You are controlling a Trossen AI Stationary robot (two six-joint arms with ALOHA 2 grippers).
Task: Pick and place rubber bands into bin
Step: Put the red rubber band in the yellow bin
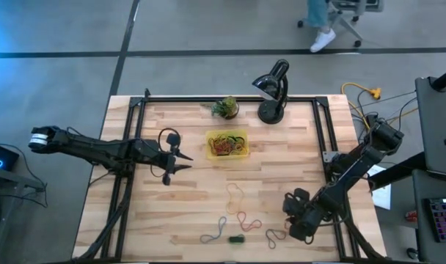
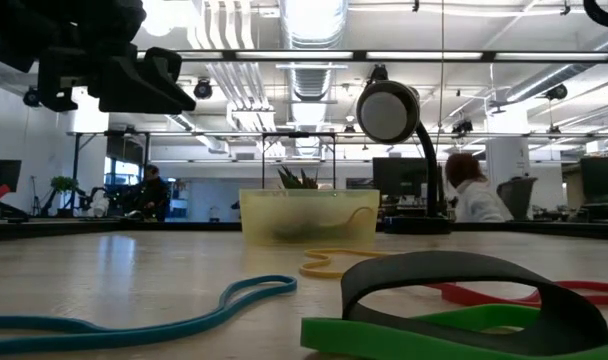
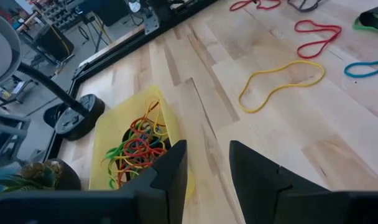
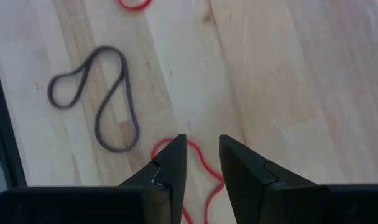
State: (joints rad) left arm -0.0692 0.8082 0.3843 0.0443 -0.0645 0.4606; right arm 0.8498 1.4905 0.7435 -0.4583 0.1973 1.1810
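Black desk lamp (image 1: 273,92) beside potted plant (image 1: 225,108), not touching.

Left claw (image 3: 206,171) hovers parted; right claw (image 4: 200,167) low, fingers apart.

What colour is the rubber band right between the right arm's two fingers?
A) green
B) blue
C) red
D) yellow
C: in the right wrist view a thin red rubber band lies on the wooden table in the gap of the right end effector, with a grey band off to one side.
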